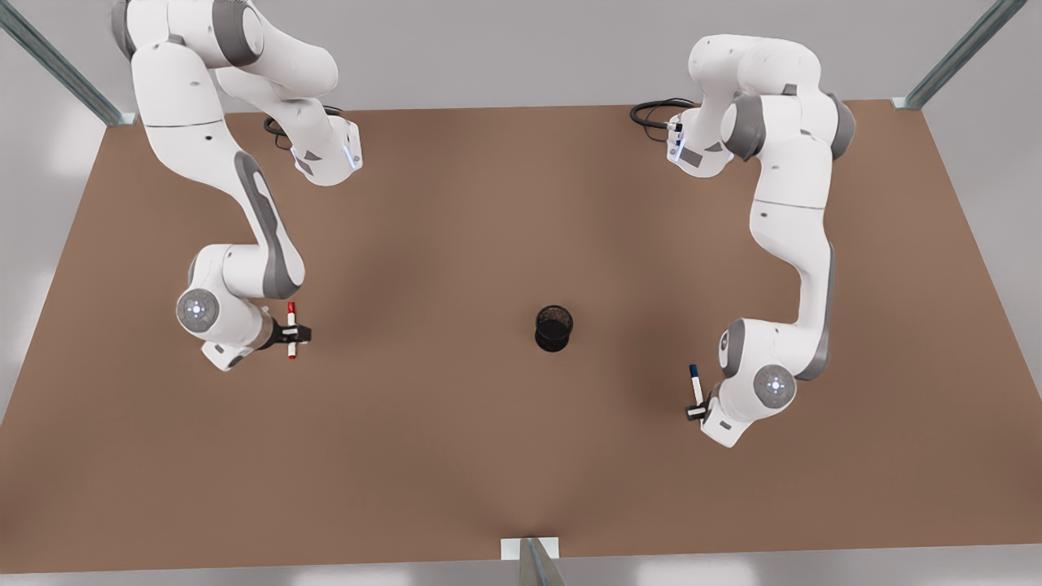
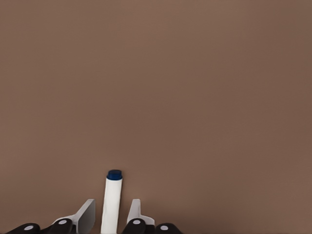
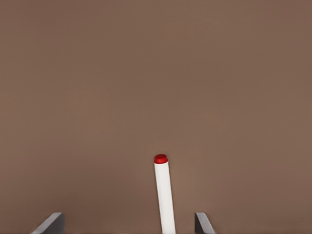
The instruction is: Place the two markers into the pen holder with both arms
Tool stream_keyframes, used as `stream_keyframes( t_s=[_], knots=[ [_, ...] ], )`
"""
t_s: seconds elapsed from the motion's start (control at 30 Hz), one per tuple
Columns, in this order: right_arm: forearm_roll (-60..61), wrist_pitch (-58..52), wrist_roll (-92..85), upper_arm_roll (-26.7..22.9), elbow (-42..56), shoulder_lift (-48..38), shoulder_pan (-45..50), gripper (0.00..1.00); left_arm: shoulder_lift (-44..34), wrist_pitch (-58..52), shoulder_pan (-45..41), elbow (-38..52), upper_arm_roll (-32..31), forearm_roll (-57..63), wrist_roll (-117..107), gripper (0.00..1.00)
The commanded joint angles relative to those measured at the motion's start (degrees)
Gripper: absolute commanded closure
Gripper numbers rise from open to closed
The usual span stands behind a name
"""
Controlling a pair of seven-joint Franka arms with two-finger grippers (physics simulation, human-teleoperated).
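**Both markers at the end effectors, cup still empty**

The left end effector [image 1: 697, 409], on the front view's right, has its fingers [image 2: 84, 214] set close beside the blue-capped marker [image 2: 112, 201], not yet pinching it. The right end effector [image 1: 295, 332], on the front view's left, is at the red-capped marker [image 1: 291, 330]; its fingers [image 3: 51, 223] stand apart from the barrel, so a firm grip is not evident. The pen holder [image 1: 553, 328] stands upright mid-bench [image 1: 456, 456], well apart from both arms. This looks like the grasping step. Next, each marker needs carrying over the cup, tipped upright, and dropped in, one arm at a time.
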Motion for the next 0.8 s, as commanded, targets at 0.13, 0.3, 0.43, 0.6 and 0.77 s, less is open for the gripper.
stream_keyframes(
  t_s=[0.13, 0.3, 0.43, 0.6, 0.77],
  knots=[
    [0.0, 8.1, 0.0, 0.0, -2.0, 2.1, -1.4, 0.04, 0.8, 0.7, 0.1, 1.1, 0.0, 0.1, -2.4, 0.5],
    [0.0, 9.7, 0.0, 0.0, -2.8, 4.2, -1.3, 0.12, 1.3, 0.8, 0.2, 1.2, 0.0, 0.1, -1.8, 0.53],
    [0.0, 12.4, -0.2, 0.0, -4.2, 4.8, -1.3, 0.26, 1.3, 0.8, 0.2, 1.2, 0.1, 0.1, 2.2, 0.53],
    [0.0, 13.0, -0.6, 0.0, -4.2, 5.1, -1.4, 0.4, 1.4, 0.7, 0.2, 1.1, 0.3, 1.7, 5.5, 0.53],
    [0.0, 13.0, -0.6, 0.0, -4.2, 5.6, -1.5, 0.47, 1.8, 0.8, 0.2, 1.2, 0.3, 1.7, 5.4, 0.53]
  ],
)
